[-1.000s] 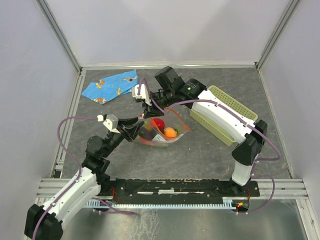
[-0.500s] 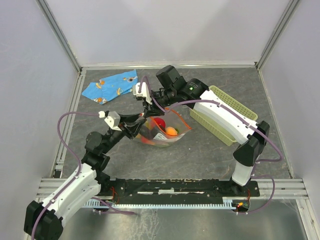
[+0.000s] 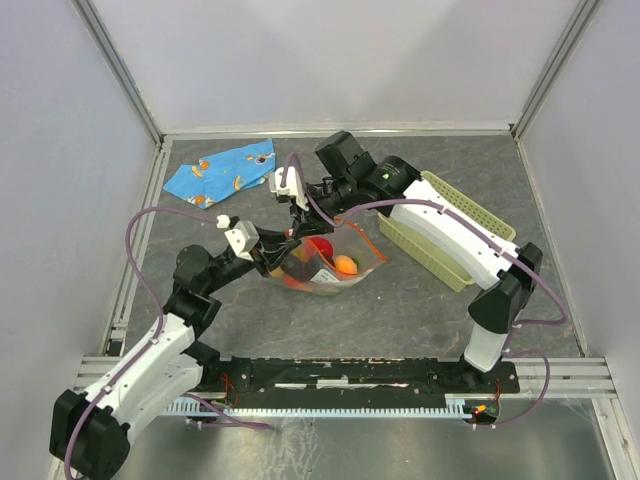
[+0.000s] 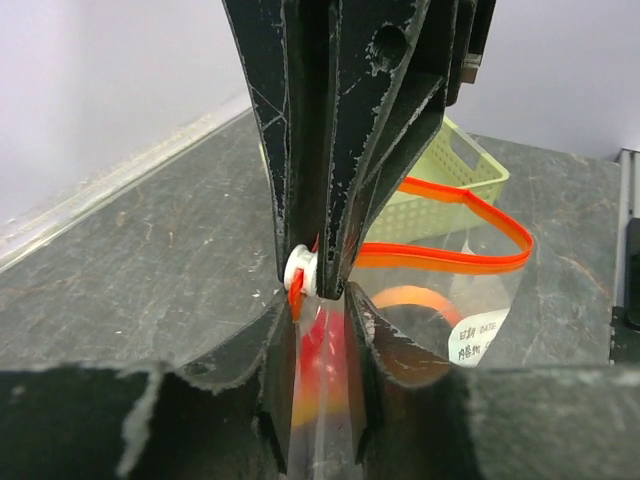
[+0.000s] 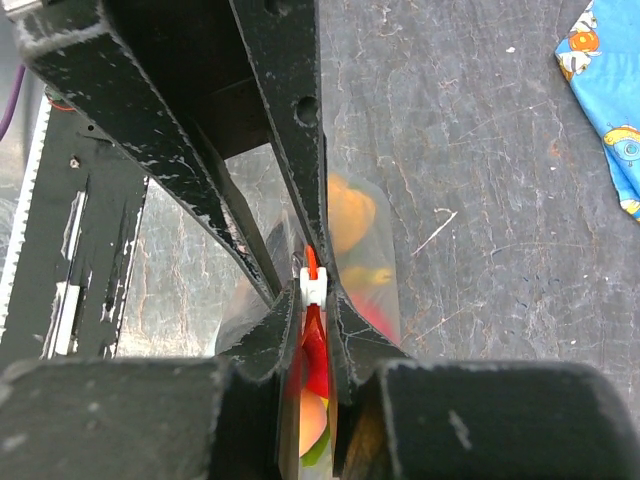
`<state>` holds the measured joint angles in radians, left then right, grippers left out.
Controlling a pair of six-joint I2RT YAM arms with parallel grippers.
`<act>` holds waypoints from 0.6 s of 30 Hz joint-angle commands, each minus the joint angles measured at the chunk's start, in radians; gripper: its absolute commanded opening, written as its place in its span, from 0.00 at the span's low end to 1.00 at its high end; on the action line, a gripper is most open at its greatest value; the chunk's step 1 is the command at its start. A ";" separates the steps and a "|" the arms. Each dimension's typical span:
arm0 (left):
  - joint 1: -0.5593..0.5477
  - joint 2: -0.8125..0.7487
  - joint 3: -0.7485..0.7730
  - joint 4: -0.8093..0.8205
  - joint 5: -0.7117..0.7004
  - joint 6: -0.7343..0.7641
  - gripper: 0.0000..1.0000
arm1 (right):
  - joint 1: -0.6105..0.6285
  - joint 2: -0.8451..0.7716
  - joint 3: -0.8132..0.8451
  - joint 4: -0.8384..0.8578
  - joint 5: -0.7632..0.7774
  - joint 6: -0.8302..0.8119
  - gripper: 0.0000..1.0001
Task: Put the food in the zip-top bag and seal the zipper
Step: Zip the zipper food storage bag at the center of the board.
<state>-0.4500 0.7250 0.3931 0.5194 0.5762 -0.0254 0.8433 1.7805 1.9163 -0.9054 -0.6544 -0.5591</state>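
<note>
Now left fingers (image 4: 243,362) close on and right fingers (image 5: 258,345) pinch the rightward-running zipper (image 4: 440,258) at its left end.

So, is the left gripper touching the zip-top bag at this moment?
Touching. The left wrist view shows the left gripper still closing, with the clear edge of the zip-top bag in the small gap between its two fingers.
</note>
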 commanded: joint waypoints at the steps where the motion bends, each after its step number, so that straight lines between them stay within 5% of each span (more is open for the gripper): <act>1: 0.008 0.040 0.069 0.014 0.153 0.059 0.27 | 0.000 -0.053 0.026 0.008 -0.027 -0.026 0.01; 7: 0.016 0.016 0.067 -0.014 0.158 0.071 0.03 | -0.001 -0.076 -0.002 -0.001 0.036 -0.037 0.01; 18: 0.017 -0.058 0.021 0.049 0.026 0.003 0.03 | -0.011 -0.168 -0.145 0.041 0.146 0.020 0.02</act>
<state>-0.4343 0.7204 0.4183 0.4694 0.6731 -0.0124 0.8494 1.6871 1.8240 -0.9054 -0.5968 -0.5716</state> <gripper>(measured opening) 0.037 0.165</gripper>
